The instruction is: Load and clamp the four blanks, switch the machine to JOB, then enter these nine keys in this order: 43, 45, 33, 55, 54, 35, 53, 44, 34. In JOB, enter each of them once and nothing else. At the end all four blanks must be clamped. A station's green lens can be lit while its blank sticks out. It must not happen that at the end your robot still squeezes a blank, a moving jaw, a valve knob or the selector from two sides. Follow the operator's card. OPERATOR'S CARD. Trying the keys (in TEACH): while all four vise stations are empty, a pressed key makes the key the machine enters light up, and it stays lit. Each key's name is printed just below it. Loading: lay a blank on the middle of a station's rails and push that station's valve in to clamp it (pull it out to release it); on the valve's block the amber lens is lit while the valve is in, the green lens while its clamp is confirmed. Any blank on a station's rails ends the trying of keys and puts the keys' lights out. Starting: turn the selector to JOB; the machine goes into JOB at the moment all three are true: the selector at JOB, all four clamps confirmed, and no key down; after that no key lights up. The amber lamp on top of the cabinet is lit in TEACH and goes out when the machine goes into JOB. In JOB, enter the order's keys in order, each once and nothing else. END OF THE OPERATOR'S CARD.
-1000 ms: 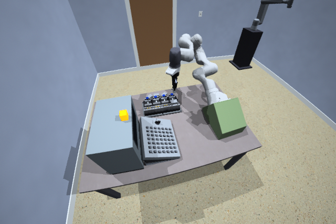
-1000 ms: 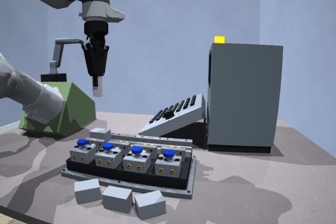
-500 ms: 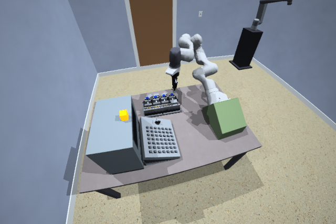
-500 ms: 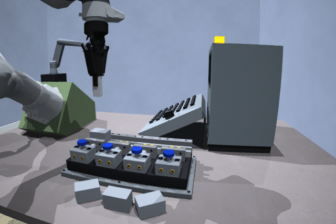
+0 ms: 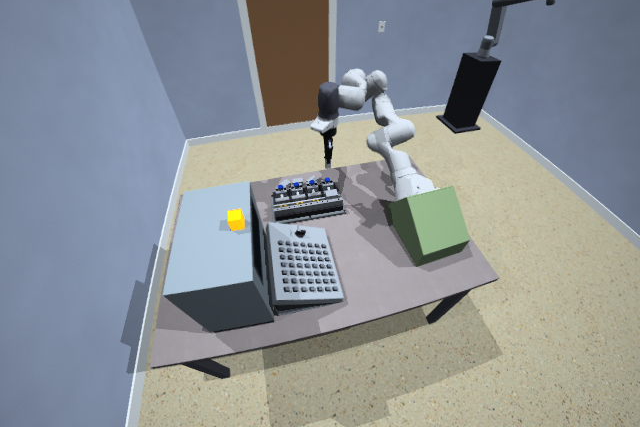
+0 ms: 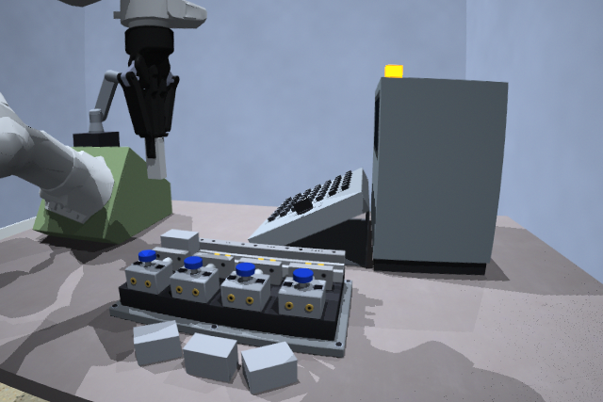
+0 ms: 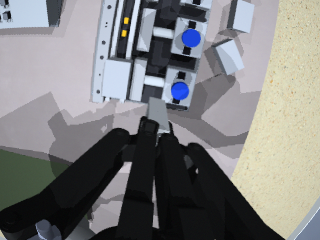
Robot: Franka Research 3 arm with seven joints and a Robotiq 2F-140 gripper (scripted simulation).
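My gripper (image 5: 327, 162) (image 6: 155, 171) (image 7: 154, 110) is shut and empty. It hangs above the end of the vise fixture (image 5: 306, 196) (image 6: 228, 319), over the end station's blue valve (image 6: 147, 255) (image 7: 179, 91). One grey blank (image 6: 179, 239) (image 7: 115, 80) lies on that end station's rails. Three more blanks (image 6: 156, 342) (image 6: 210, 355) (image 6: 268, 366) lie loose on the table in front of the fixture; the wrist view shows only two of them. The other valves (image 6: 193, 262) (image 6: 245, 268) (image 6: 302, 275) stand on their blocks. The amber lamp (image 5: 235, 219) (image 6: 393, 71) on the cabinet is lit.
The grey cabinet (image 5: 217, 251) (image 6: 438, 168) stands beside the sloped keypad (image 5: 303, 264) (image 6: 317, 202), whose black selector (image 5: 299, 230) sits at its top. The arm's green base (image 5: 429, 226) (image 6: 131, 193) stands at the table's other side.
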